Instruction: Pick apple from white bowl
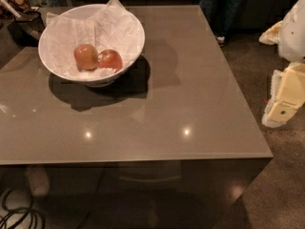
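Note:
The red apple (110, 59) lies in the white bowl (135, 41), right of a paler orange-tan apple (86, 56) and touching it. The bowl is lined with crinkled white paper and stands at the far left of the grey table (181, 109). My gripper (282, 109) hangs at the right edge of the view, beyond the table's right side and over the floor, far from the bowl. The white arm (293, 30) rises above it.
A person's legs (220, 8) stand behind the table's far edge. Dark objects (21, 13) sit at the far left corner beside the bowl. Cables (16, 213) lie on the floor at the lower left.

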Robot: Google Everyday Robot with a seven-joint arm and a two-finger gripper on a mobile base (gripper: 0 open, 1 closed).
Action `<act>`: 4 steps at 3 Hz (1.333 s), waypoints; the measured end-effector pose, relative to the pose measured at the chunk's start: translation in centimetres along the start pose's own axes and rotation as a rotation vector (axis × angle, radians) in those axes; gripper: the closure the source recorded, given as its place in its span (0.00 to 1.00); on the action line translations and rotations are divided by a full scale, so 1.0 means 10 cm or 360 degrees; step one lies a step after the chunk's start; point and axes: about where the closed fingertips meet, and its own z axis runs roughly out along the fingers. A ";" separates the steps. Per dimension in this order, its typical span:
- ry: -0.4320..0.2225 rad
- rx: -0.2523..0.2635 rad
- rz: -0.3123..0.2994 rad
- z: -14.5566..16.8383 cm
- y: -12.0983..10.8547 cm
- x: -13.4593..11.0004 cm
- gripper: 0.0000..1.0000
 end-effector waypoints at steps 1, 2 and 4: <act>-0.0007 0.0006 -0.0007 -0.02 -0.01 -0.10 0.00; 0.0007 -0.0047 -0.0009 0.03 -0.10 -0.37 0.00; 0.0022 -0.0048 -0.0061 0.10 -0.26 -0.83 0.00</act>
